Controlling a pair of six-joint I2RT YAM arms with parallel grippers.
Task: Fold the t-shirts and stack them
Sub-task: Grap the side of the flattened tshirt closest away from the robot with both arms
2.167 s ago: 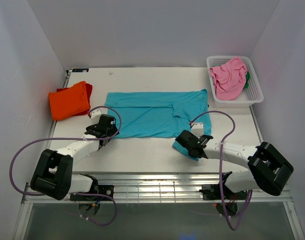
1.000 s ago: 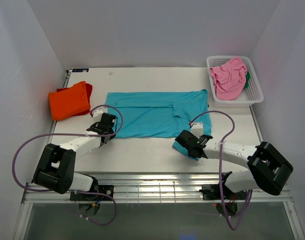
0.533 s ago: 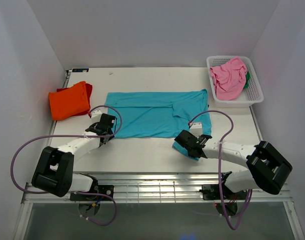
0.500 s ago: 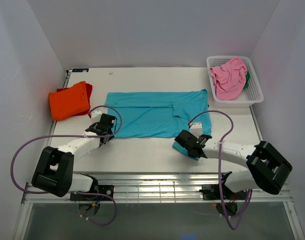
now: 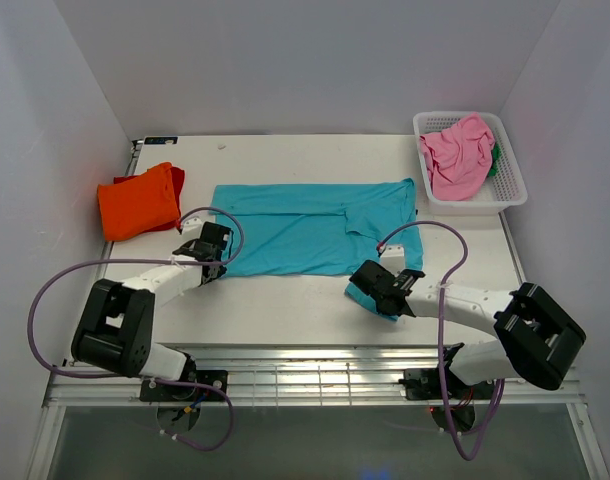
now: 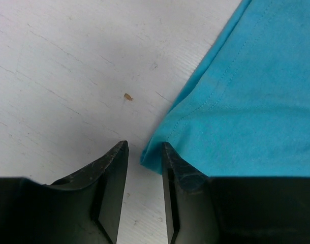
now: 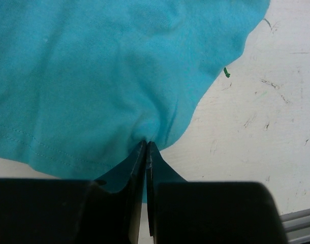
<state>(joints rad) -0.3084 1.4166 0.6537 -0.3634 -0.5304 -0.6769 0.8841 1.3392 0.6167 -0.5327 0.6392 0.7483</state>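
The teal shirt (image 5: 315, 225) lies spread flat on the table (image 5: 285, 305). The left gripper (image 6: 144, 158) stands narrowly parted, the shirt's near-left hem corner between its tips (not pinched). The right gripper (image 7: 146, 148) is clamped on a fold at the near-right edge. The orange shirt (image 5: 137, 200) sits folded at the left.

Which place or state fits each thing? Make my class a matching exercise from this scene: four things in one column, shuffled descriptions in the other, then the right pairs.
Column 1
1. teal t-shirt
2. orange t-shirt
3. pink t-shirt
4. right arm's fingers

Column 2
A. heaped in the white basket
B. pinched shut on teal cloth
C. spread flat in the middle of the table
D. folded, near the left edge

Pairs: 1-C, 2-D, 3-A, 4-B
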